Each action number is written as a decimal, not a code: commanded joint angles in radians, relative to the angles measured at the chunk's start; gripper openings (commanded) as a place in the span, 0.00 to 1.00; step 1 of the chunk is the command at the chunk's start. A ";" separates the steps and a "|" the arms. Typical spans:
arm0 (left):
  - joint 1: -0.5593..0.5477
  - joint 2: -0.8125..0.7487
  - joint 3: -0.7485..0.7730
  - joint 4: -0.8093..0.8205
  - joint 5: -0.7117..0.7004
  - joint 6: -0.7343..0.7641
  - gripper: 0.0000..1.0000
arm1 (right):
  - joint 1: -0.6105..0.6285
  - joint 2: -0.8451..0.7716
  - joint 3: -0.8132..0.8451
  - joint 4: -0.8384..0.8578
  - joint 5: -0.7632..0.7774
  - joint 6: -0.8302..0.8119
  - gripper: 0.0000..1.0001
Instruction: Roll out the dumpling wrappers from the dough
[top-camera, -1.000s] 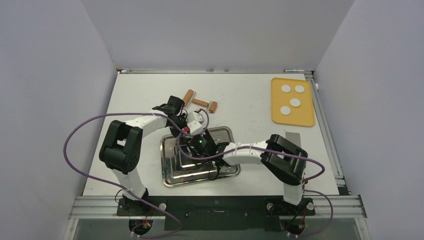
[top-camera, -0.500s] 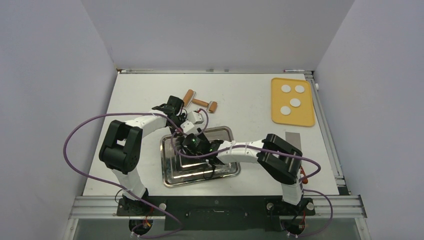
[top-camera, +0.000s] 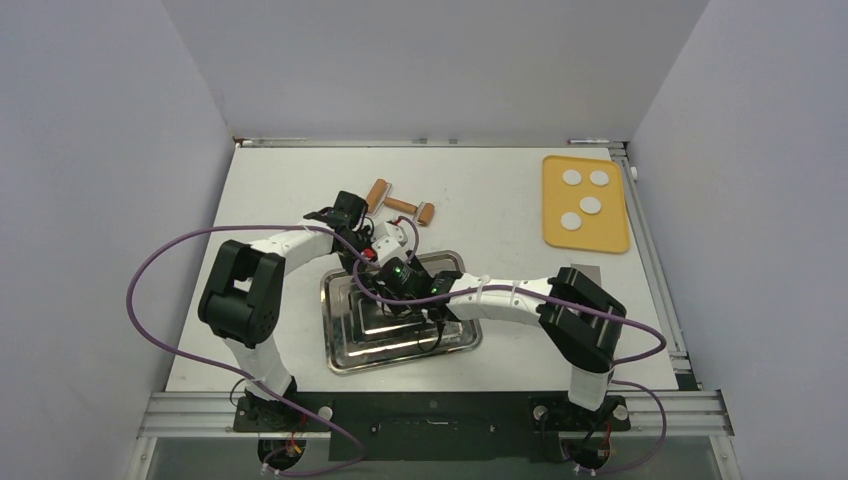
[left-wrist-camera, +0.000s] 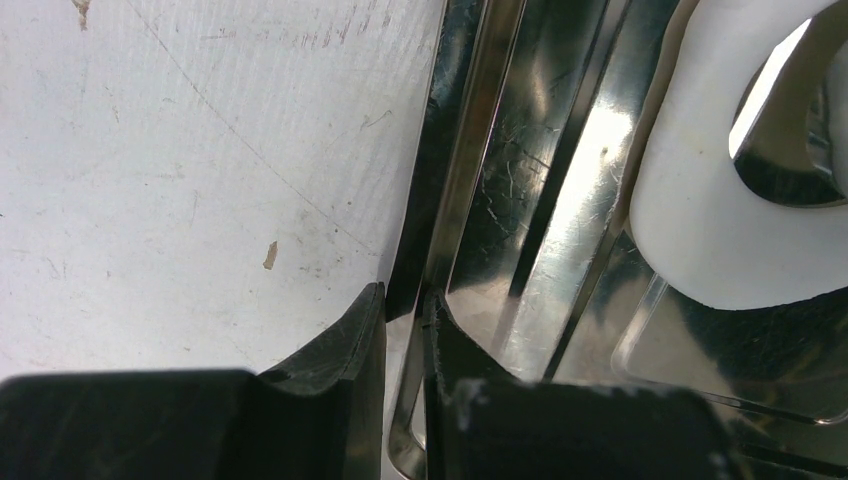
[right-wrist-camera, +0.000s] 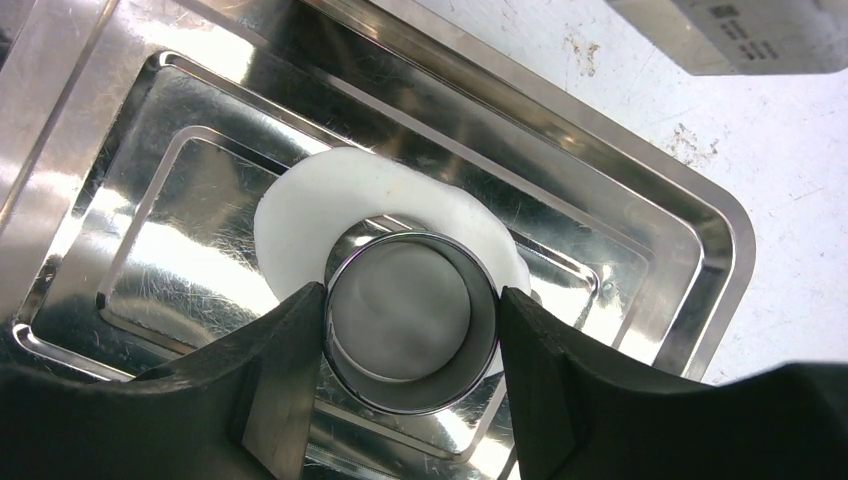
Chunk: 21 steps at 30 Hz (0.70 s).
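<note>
A white dough sheet (right-wrist-camera: 330, 200) with a cut hole (left-wrist-camera: 790, 100) lies in a steel tray (top-camera: 450, 345). My right gripper (right-wrist-camera: 410, 330) is shut on a round metal ring cutter (right-wrist-camera: 350, 345) that is lifted above the sheet, with dough showing inside the ring. My left gripper (left-wrist-camera: 403, 310) is shut on the tray's rim (left-wrist-camera: 455, 200) at its far left corner. Several dumpling wrappers (top-camera: 591, 205), small white discs, lie on a yellow board (top-camera: 610, 235) at the back right. Both grippers meet over the tray's far side in the top view, where the arms hide the dough.
A wooden rolling pin (top-camera: 401, 205) lies on the table behind the tray, next to the left wrist. A grey plate lies well right of the tray. Metal rails run along the table's right and near edges.
My right gripper with the ring cutter has risen slightly, and its forearm has swung with it. The left gripper has kept its hold on the rim.
</note>
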 joint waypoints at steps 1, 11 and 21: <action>0.012 0.057 -0.007 -0.021 -0.034 -0.007 0.00 | 0.003 -0.059 0.038 0.008 0.007 -0.010 0.08; 0.013 0.093 0.034 -0.002 -0.068 -0.050 0.00 | -0.018 -0.222 0.024 -0.037 -0.090 -0.054 0.08; 0.012 0.056 0.020 -0.020 -0.016 0.004 0.00 | 0.014 -0.291 -0.217 0.033 -0.351 -0.070 0.08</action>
